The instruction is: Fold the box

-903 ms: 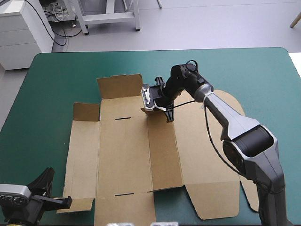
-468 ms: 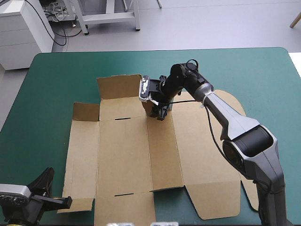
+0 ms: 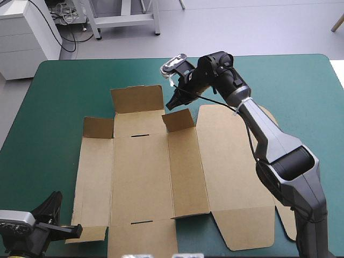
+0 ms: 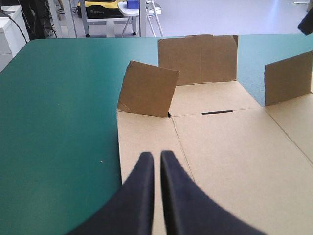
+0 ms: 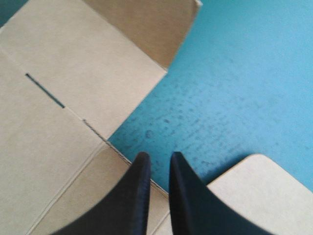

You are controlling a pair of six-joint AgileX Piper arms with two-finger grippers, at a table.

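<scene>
The brown box [image 3: 145, 172] lies as a cut sheet, mostly flat on the teal-green cover. Its far flap [image 3: 137, 98] stands up, and two small corner flaps [image 3: 98, 127] [image 3: 178, 119] are half raised. My right gripper [image 3: 173, 103] hangs shut above the far edge, just beyond the right corner flap and holding nothing. In the right wrist view its fingers [image 5: 156, 155] point at bare cover beside the box [image 5: 49, 122]. My left gripper [image 3: 78, 231] is shut at the near-left corner. Its fingers [image 4: 156, 154] hang over the cover beside the panel [image 4: 234, 147].
The lid panel with rounded tabs [image 3: 269, 121] spreads under the right arm toward the table's right side. A white cabinet [image 3: 27, 37] stands beyond the far-left corner. The table's far edge [image 3: 177, 58] is close behind the right gripper.
My right gripper has lifted off the far-right corner flap and moved up toward the far edge. That flap now stands half raised by itself. The left arm has not moved.
</scene>
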